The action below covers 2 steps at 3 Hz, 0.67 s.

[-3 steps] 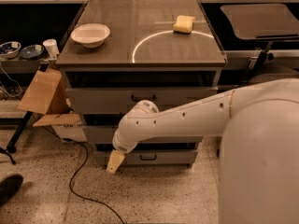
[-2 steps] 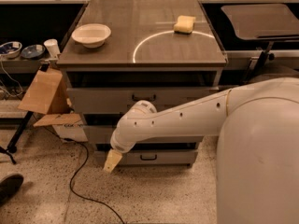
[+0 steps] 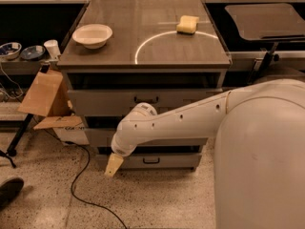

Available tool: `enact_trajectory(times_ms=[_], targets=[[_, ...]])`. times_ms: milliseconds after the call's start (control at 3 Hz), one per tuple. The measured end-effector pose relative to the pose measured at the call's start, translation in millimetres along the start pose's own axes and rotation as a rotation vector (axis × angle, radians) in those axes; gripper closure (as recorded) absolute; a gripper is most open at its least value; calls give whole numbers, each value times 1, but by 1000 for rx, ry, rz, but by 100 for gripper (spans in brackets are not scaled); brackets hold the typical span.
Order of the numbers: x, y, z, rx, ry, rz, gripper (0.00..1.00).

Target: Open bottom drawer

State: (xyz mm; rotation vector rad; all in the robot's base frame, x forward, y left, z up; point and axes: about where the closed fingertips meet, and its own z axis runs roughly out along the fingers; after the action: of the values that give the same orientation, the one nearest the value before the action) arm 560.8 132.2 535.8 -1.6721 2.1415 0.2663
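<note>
The bottom drawer (image 3: 176, 161) is the lowest, shortest grey front of the cabinet, with a small black bar handle (image 3: 151, 161) at its centre. A dark gap runs above its front. My white arm (image 3: 181, 123) reaches across the cabinet from the right and hides most of the middle drawer. My gripper (image 3: 113, 165), tan at its tip, hangs low at the drawer's left end, left of the handle and just above the floor.
The top drawer (image 3: 109, 101) has a black handle. On the cabinet top (image 3: 143, 56) are a white bowl (image 3: 92, 35) and a yellow sponge (image 3: 188, 24). A cardboard box (image 3: 44, 93) leans at the left. A black cable (image 3: 86, 190) and a shoe (image 3: 9, 190) lie on the floor.
My gripper has shifted slightly to the left along the bottom drawer's front. The drawers look the same.
</note>
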Motion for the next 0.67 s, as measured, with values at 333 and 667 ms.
enact_trajectory(times_ms=[333,667], targets=[[22,-16,24,-8,40,-16,0],[80,-39,63,-47,85,17,0]])
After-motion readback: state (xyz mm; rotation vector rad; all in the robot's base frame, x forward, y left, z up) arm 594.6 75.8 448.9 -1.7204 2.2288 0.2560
